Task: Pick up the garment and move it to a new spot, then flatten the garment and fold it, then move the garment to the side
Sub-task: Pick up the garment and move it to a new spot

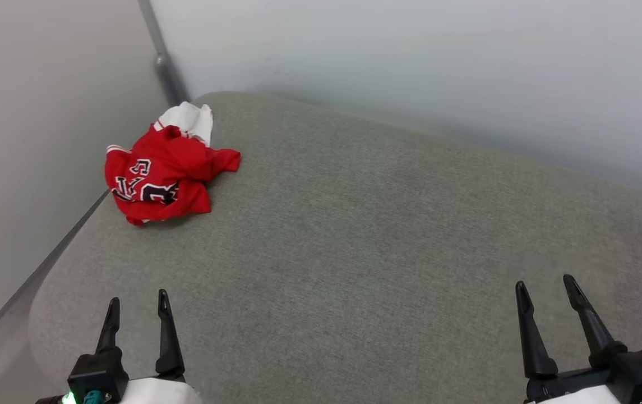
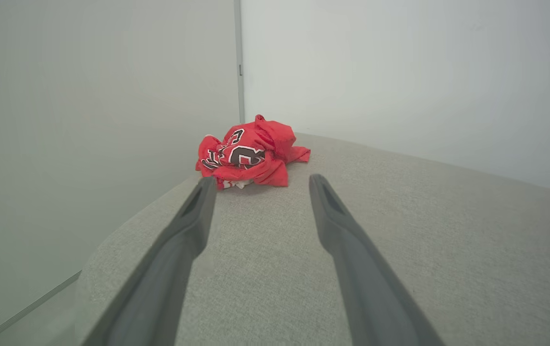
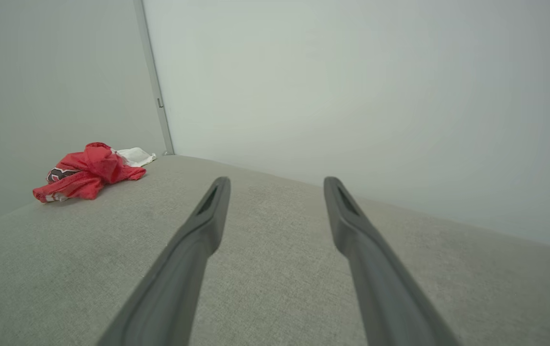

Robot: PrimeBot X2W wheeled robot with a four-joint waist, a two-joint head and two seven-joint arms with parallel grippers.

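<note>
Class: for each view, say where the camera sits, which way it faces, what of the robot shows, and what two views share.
Head view: on the head, facing down at the surface; left gripper, right gripper at bottom.
Left wrist view: on that wrist, facing the garment, past its fingers.
Right wrist view: on that wrist, facing the wall; its fingers show.
Shared: both wrist views show the garment.

Head camera looks down; both wrist cameras look low across, sharing the garment (image 1: 164, 171).
</note>
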